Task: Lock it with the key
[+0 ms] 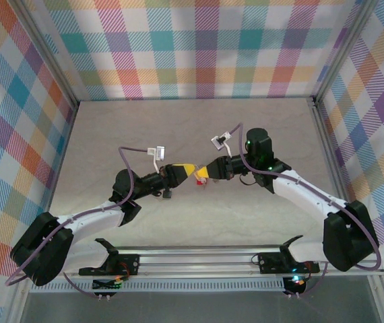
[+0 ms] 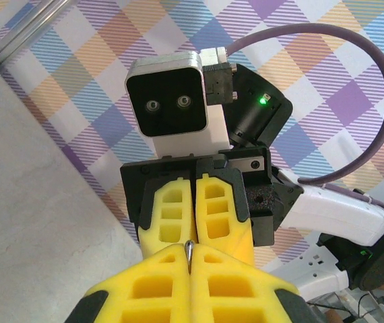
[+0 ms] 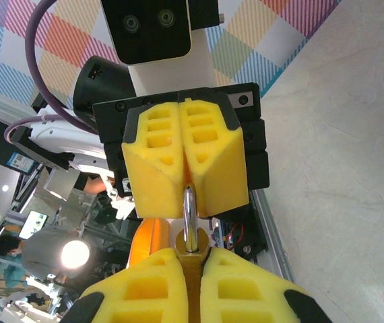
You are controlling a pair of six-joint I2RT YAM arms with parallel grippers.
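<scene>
A brass padlock (image 3: 193,257) is clamped between the ribbed yellow foam fingers (image 3: 138,289) of the right gripper (image 3: 192,272). Its rounded steel shackle (image 3: 190,214) is pointed at the left gripper (image 2: 189,261). There the shackle is pinched edge-on. The padlock is held above the grey table (image 1: 111,128).

The bench (image 1: 111,128) is gray and a little speckled. Walls (image 1: 199,47) with bright checks of pink, blue, yellow and purple stand along its back edge and both side edges. Thin metal strips (image 1: 54,64) run down to the back corners. A long metal rail (image 1: 199,259) lies along the near edge. Past that edge, a round lamp (image 3: 75,254) shines in a room.
</scene>
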